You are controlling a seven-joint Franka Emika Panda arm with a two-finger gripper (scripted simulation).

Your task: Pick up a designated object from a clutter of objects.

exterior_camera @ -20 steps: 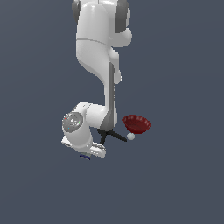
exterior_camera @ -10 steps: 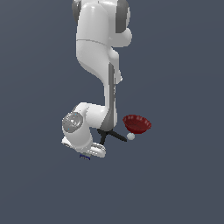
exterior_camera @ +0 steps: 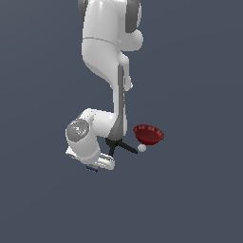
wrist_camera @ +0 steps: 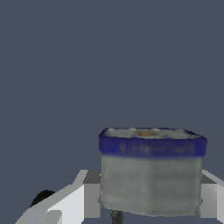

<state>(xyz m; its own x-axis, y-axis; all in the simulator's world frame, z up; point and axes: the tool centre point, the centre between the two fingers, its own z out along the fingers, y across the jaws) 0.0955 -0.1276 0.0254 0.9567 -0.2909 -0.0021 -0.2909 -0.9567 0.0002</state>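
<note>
Nothing much has shifted over the last second: in the exterior view the arm keeps the same folded pose, its wrist low in the lower left of centre, and the clutter beside it sits where it did. That stillness suggests the arm is settling on its grasp rather than travelling.

In the exterior view the end effector (exterior_camera: 97,165) is down at the worktop (exterior_camera: 190,199), mostly hidden under the white wrist housing. A sliver of dark blue shows just beneath it, which is the grey-blue block (exterior_camera: 92,169), the designated object, so it lies directly under the hand in the lower left of centre. To the exterior view's right, the black clamp (exterior_camera: 124,146) spreads its two arms just behind the wrist, the tiny white ball (exterior_camera: 142,148) rests at the tip of one arm, and the red bowl (exterior_camera: 148,134) stands just beyond the ball, right of centre. All three are apart from the hand.

In the wrist view the block (wrist_camera: 152,170) fills the lower right of the frame, blue band above a grey face, with a thin dark stem showing at the bottom edge. White fingers (wrist_camera: 83,199) flank it on both sides, seemingly against its faces. I judge the end effector clamped on the block, though the contact itself is not plainly visible. If so, the lift is what remains, and the neighbours leave it room.
</note>
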